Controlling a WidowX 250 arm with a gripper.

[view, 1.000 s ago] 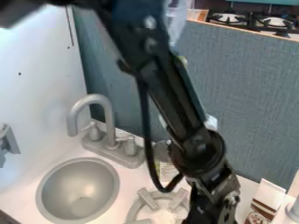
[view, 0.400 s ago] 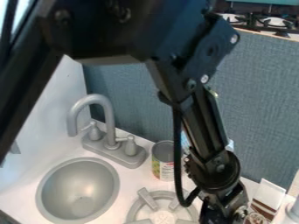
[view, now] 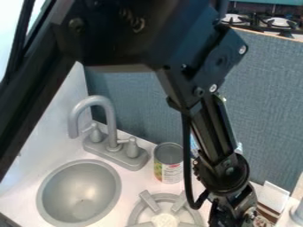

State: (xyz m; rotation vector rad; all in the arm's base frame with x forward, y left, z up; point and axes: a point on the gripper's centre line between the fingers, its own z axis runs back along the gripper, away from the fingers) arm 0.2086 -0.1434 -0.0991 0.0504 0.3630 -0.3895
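Low in the frame, right of centre, one gripper [view: 232, 217] is seen between one burner [view: 149, 201] and one packet [view: 273, 197]; its jaws' state cannot be told. One can [view: 170, 171], one two-handled faucet [view: 110, 117] and one sink [view: 80, 190] are seen leftward.

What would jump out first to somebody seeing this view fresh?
Most likely the big black robot arm, which comes in from the top and upper left and slants down to the lower right. Next, the round grey sink at lower left, with its curved faucet behind it. Then the open can with a colourful label, standing between the faucet and the arm, behind the grey burner ring.
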